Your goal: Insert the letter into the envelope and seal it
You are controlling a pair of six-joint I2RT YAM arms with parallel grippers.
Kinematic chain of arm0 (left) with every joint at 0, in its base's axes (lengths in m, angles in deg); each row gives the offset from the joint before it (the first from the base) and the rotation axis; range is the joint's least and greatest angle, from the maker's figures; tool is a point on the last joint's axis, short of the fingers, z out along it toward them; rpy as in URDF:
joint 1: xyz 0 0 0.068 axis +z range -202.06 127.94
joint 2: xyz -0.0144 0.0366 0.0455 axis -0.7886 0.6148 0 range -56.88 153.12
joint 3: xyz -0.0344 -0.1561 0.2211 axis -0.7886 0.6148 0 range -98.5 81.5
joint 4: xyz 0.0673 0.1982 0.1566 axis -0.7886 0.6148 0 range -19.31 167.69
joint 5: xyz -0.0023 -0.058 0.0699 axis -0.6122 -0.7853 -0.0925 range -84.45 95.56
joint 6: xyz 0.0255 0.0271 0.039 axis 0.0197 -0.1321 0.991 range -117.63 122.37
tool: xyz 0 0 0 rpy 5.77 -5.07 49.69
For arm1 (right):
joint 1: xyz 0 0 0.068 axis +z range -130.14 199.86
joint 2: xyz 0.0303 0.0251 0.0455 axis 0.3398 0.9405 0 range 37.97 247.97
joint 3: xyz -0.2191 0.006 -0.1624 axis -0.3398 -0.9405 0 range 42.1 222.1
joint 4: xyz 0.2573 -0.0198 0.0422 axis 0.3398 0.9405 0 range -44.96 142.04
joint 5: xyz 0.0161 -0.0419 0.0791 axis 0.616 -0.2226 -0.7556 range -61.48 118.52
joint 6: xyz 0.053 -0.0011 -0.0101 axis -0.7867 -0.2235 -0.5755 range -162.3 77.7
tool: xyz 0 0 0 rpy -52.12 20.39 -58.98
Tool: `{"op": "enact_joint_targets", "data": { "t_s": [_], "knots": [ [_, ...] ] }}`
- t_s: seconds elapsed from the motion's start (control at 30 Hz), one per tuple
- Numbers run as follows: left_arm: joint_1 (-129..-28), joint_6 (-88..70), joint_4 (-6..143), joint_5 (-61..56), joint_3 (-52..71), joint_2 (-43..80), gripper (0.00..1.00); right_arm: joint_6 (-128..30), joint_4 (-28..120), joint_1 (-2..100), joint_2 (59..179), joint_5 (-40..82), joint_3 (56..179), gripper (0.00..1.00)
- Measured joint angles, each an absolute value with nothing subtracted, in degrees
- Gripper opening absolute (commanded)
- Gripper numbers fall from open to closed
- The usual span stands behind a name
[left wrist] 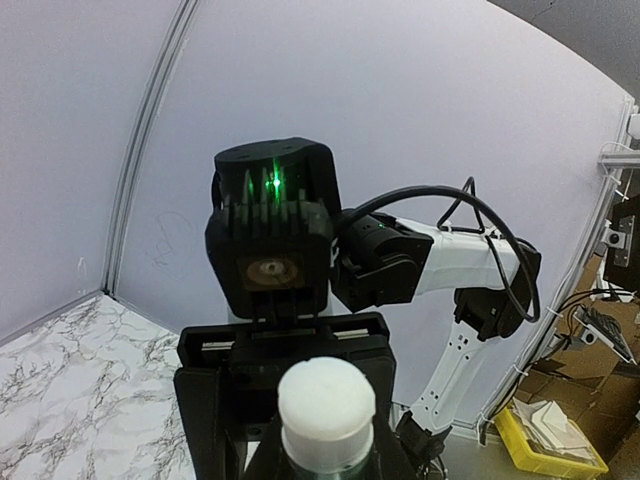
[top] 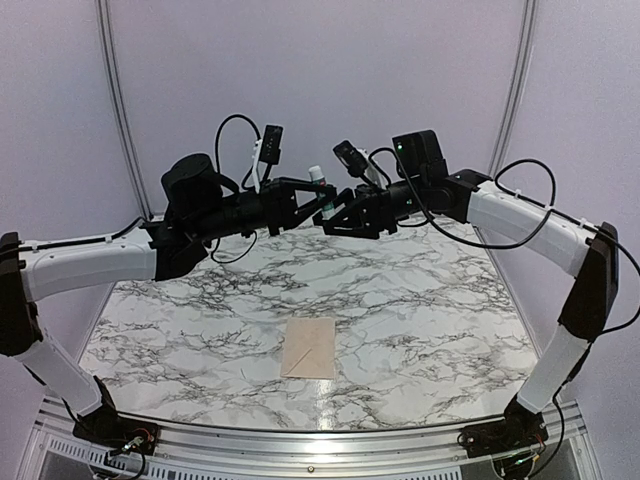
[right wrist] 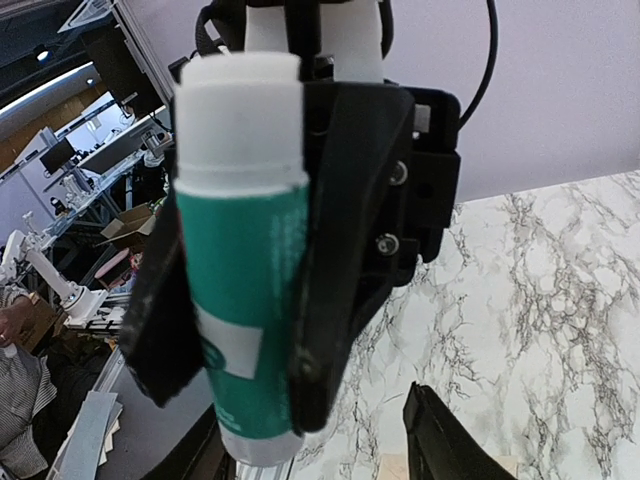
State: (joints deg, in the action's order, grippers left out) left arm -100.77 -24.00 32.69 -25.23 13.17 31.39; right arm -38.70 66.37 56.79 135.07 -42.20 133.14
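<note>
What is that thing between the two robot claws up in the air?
A green glue stick with a white cap, clamped in the left gripper, facing the right gripper. The right wrist view shows it best.

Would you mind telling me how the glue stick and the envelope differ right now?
The glue stick is a green tube with a white cap; the envelope is a flat beige rectangle. The glue stick is held in the air in the left gripper's jaws, while the envelope lies flat on the table, untouched. Both sit roughly central, left to right.
</note>
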Motion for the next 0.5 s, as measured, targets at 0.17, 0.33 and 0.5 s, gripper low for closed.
{"op": "enact_joint_targets", "data": {
  "t_s": [0.17,0.33,0.5],
  "knots": [
    [-100.8,-24.0,32.8,-25.0,13.5,31.7,0.00,-38.9,65.3,57.4,134.7,-43.5,133.1,0.46],
    [-100.8,-24.0,32.8,-24.8,13.5,32.1,0.00,-39.3,64.7,57.6,134.5,-44.6,133.0,0.35],
    [-100.8,-23.9,32.8,-24.4,13.5,32.2,0.00,-40.0,64.2,57.6,134.5,-44.5,132.9,0.31]
  ]
}}
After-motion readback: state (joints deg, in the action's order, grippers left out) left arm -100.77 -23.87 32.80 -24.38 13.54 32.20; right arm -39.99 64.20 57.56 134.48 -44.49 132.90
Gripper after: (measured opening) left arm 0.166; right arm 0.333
